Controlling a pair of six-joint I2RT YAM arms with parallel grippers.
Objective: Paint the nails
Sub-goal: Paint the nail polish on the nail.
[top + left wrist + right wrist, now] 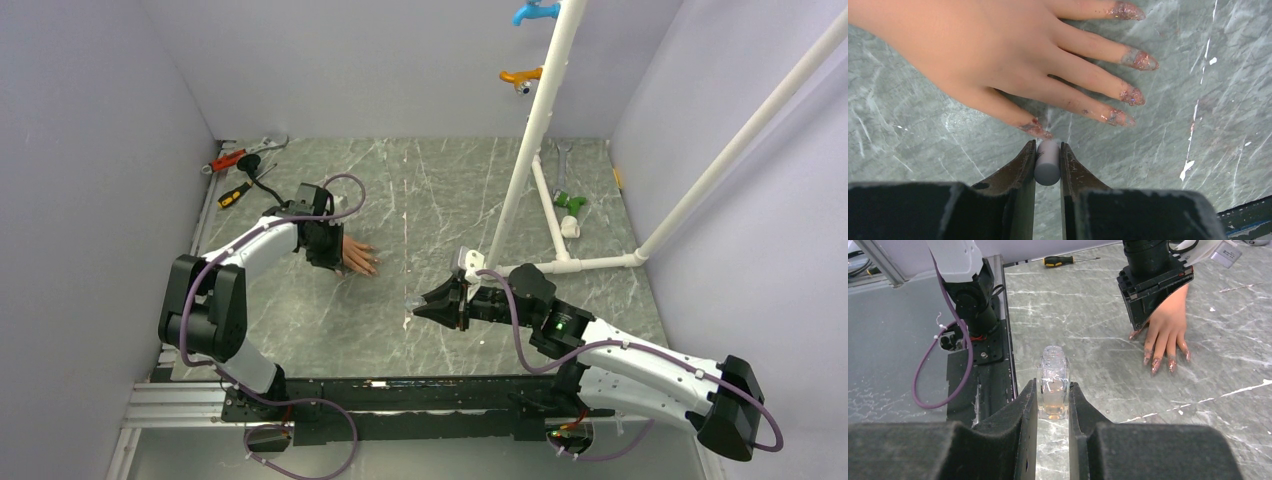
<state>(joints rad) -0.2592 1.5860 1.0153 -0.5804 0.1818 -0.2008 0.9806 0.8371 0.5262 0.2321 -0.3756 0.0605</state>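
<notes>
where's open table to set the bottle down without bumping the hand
Bare marble between the mannequin hand and the white pipe frame, and nearer, between the left arm and right gripper. Crowded: tools in the far-left corner, pipe feet at right.

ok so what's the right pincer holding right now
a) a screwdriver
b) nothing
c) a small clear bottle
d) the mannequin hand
c: in the right wrist view the small clear bottle is clamped between the two fingers of the right pincer.
</notes>
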